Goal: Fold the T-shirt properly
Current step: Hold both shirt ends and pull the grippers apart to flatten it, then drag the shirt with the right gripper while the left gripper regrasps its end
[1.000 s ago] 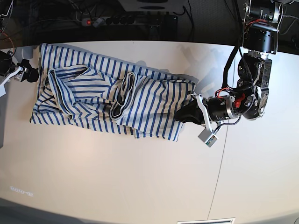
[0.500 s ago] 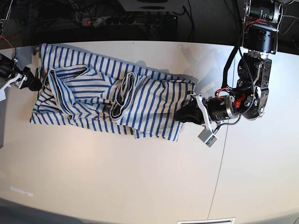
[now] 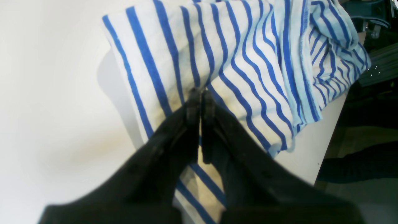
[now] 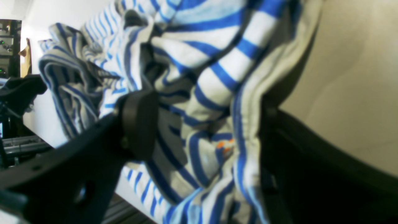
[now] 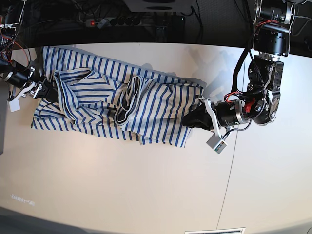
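The T-shirt (image 5: 122, 100), white with thin blue stripes, lies crumpled lengthwise across the white table (image 5: 146, 185), with a raised fold in its middle. My left gripper (image 5: 189, 119) is at the shirt's right end. In the left wrist view it (image 3: 200, 96) is shut, pinching the striped cloth (image 3: 242, 62) between its fingertips. My right gripper (image 5: 45, 90) is at the shirt's left edge. In the right wrist view it (image 4: 202, 124) is open, with bunched cloth (image 4: 202, 77) lying between the two fingers (image 4: 138, 121).
A power strip (image 5: 131, 22) and cables lie behind the table's back edge. A seam (image 5: 229, 180) runs down the table on the right. The table edge (image 3: 329, 140) is close beside the shirt in the left wrist view.
My right gripper has moved rightward from off the table's left side onto the shirt's left edge. The left arm and the shirt's right end have not moved.
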